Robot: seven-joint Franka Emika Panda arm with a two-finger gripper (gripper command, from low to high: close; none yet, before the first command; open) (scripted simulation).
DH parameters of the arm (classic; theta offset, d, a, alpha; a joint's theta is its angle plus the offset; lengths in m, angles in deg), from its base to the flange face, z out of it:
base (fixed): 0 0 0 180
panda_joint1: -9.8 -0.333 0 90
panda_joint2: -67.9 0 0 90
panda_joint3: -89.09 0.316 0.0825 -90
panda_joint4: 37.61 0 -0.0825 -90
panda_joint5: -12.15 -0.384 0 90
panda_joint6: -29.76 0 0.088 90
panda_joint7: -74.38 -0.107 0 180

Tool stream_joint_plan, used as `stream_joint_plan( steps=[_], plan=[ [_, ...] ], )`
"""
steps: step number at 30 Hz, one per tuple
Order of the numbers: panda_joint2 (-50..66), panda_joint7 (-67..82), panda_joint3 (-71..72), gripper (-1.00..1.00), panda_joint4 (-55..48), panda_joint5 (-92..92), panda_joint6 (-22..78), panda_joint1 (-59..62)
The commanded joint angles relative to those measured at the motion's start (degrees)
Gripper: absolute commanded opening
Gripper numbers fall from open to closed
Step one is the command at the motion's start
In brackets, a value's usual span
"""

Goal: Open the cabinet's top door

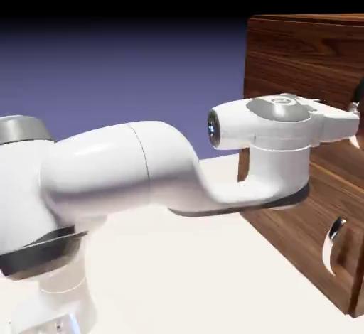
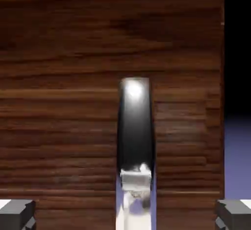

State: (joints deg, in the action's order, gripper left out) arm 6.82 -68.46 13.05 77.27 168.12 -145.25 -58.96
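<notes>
Jaws (image 2: 125,216) spread, astride the handle (image 2: 136,131): smooth metal, likely slippery; pinch its middle. Door (image 2: 73,141) behind looks rigid, probably heavyish.

Soft-edged, slightly blurred wood grain (image 2: 73,126) looks dim in the hand view, with white glare on the curved handle (image 2: 136,126).
</notes>
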Motion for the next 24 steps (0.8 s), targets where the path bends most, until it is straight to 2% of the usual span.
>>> stream_joint_plan(
  steps=[1,5,6,24],
  plan=[
    [0.2,0.2,-1.0,0.0,-1.8,-0.1,0.1,-2.1],
    [1.1,0.9,-4.9,0.0,-8.5,-0.3,0.3,-10.0],
    [1.1,0.9,-4.9,-1.0,-8.5,-0.3,0.3,-10.0],
    [-0.1,-2.7,18.2,-1.0,26.4,-8.6,22.8,24.1]
  ],
)
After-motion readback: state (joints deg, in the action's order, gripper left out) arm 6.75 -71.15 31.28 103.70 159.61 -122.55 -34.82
